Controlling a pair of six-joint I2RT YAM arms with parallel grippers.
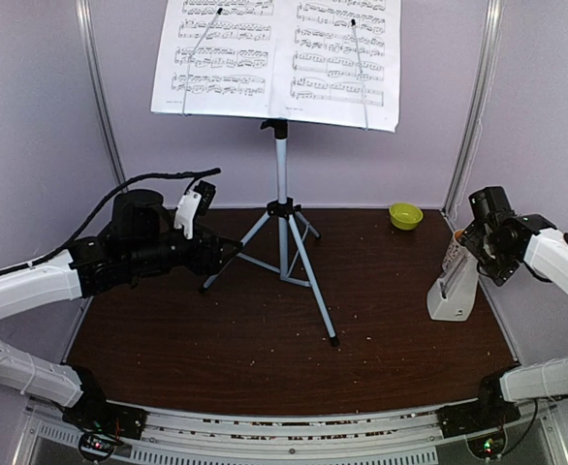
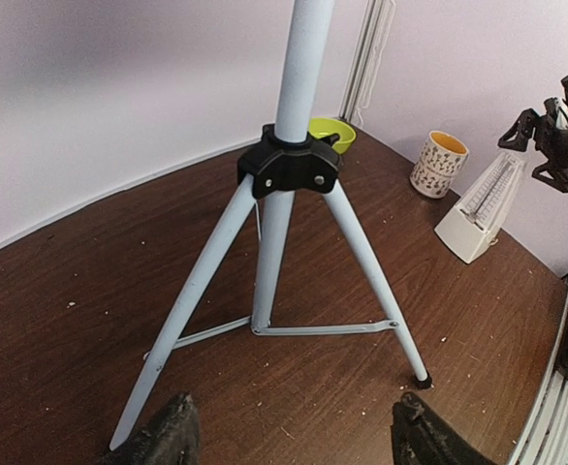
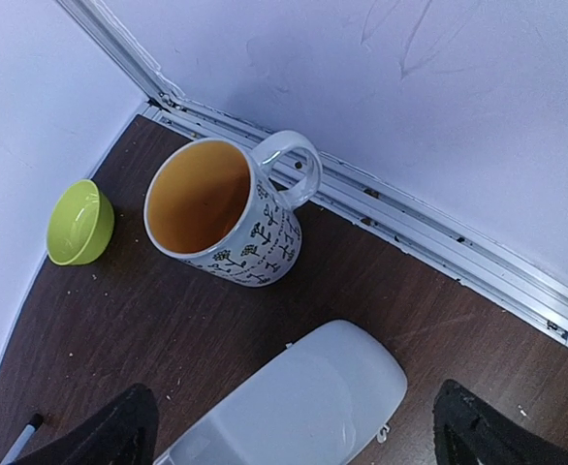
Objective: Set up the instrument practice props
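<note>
The silver tripod music stand is upright mid-table, and two sheet-music pages rest on its desk under wire holders. My left gripper hangs open just left of the tripod's legs. In the left wrist view the stand's legs and black hub rise ahead of the open gripper, nothing between the fingers. The white metronome stands at the right. My right gripper hovers over its top, open. The right wrist view shows the metronome's rounded top between the spread fingertips, with gaps on both sides.
A white mug with orange inside stands just behind the metronome near the back-right wall rail. A small yellow-green bowl sits at the back of the table. The booth walls close in at the back and on both sides.
</note>
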